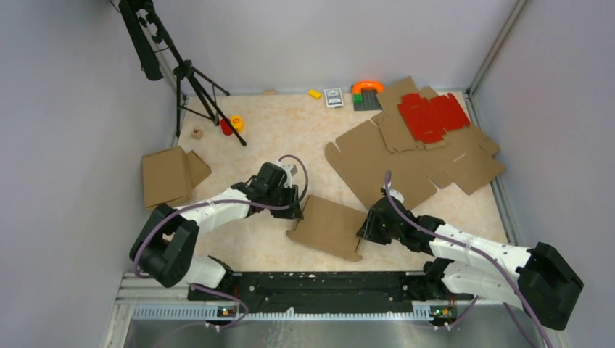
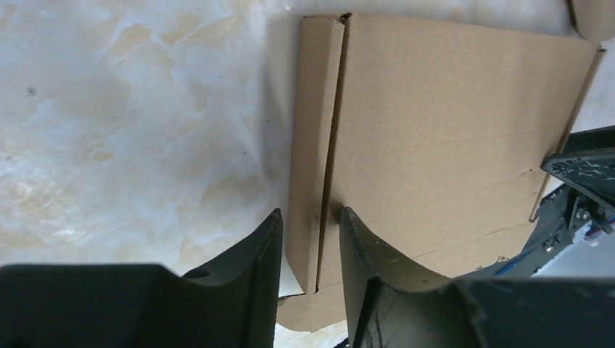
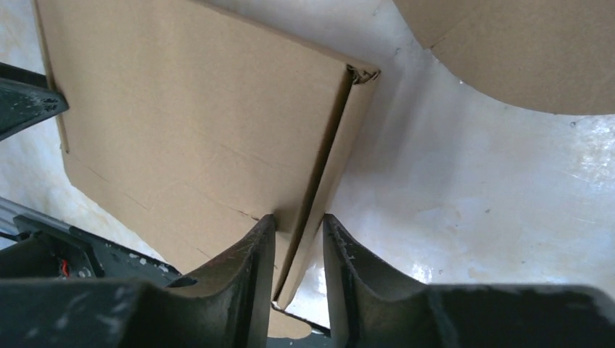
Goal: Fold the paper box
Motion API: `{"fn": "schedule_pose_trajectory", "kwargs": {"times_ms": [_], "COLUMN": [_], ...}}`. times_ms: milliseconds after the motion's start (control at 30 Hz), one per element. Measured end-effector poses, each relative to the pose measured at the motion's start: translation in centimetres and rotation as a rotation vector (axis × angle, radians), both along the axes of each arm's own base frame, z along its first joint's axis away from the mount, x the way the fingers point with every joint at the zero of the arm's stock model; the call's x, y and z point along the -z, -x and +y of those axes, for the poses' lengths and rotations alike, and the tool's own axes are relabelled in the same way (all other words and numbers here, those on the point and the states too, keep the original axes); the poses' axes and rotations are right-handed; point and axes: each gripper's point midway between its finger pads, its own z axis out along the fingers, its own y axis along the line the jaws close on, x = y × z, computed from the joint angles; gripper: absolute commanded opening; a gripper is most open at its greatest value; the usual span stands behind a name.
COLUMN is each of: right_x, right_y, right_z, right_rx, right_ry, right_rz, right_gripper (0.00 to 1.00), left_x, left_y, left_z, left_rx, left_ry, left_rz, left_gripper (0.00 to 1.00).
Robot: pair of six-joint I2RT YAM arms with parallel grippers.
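Observation:
The paper box (image 1: 326, 221) is a brown cardboard piece lying between my two arms, its side walls folded up. In the left wrist view the paper box (image 2: 435, 130) fills the right half, and my left gripper (image 2: 310, 225) is closing around its upright left wall. From above, the left gripper (image 1: 297, 210) sits at the box's left edge. My right gripper (image 1: 362, 230) sits at the opposite edge. Seen from the right wrist, the paper box (image 3: 181, 123) spreads to the left, with the right gripper (image 3: 297, 225) closing around its raised right wall.
A pile of flat brown cardboard sheets (image 1: 406, 159) lies at the back right, with a red die-cut sheet (image 1: 433, 116) on top. A folded cardboard box (image 1: 168, 175) sits at the left. A tripod (image 1: 196, 87) stands at the back left. Small toys (image 1: 368, 90) line the far edge.

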Motion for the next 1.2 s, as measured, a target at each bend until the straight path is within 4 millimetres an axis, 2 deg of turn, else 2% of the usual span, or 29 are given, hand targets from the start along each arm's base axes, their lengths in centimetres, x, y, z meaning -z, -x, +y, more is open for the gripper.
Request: {"fn": "schedule_pose_trajectory", "kwargs": {"times_ms": [67,167,300,700,767,867,1067,1200], "right_x": [-0.2,-0.1,0.1,0.5,0.5,0.4,0.2,-0.2], "right_y": [-0.1,-0.1,-0.1,-0.5,-0.6,-0.7,-0.9,-0.2], "right_z": [0.3,0.4,0.4,0.6,0.7,0.8,0.9,1.2], "right_rx": [-0.004,-0.007,-0.008,-0.035,-0.042,-0.072,-0.214,-0.324], "right_ry": [-0.014,-0.026,-0.025,0.041,0.046,0.063,0.116,0.108], "right_rz": [-0.005,-0.008,-0.002,0.030,0.028,0.017,-0.040,-0.063], "right_gripper": [0.25,0.15,0.12,0.08,0.14,0.31,0.43,0.54], "left_x": [0.0,-0.1,-0.1,0.0,0.0,0.0,-0.1,-0.2], "left_y": [0.0,0.1,0.1,-0.5,-0.7,-0.8,-0.9,-1.0], "left_z": [-0.5,-1.1,-1.3,-1.4,-1.3,-1.3,-1.2,-1.3], "left_rx": [0.009,0.023,0.034,0.048,0.044,0.040,0.037,0.058], "left_ry": [0.029,0.065,0.092,0.101,0.096,0.091,0.078,0.061], "left_rz": [0.005,0.012,0.026,0.028,0.020,0.013,0.008,-0.005], "left_gripper": [0.30,0.20,0.10,0.06,0.07,0.09,0.13,0.14]}}
